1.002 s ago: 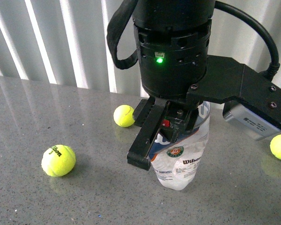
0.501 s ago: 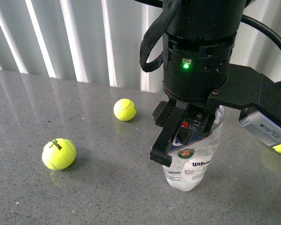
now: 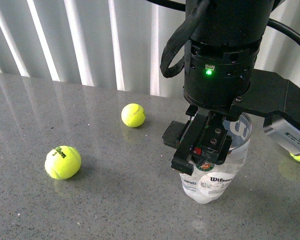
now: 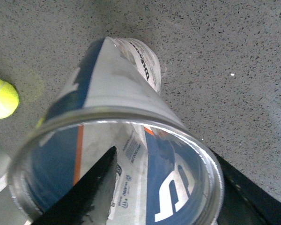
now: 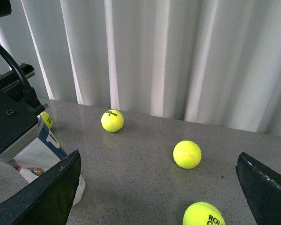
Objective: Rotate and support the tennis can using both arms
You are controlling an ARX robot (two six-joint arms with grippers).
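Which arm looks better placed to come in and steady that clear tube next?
The right. Its gripper is open and holds nothing, facing the table with the tennis can off to one side. The left gripper is already busy: one finger is inside the can's open mouth.

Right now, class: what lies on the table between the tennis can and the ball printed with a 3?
Nothing. In the front view, only bare grey tabletop lies between the tennis can and the numbered ball. Another ball sits farther back, off that line.
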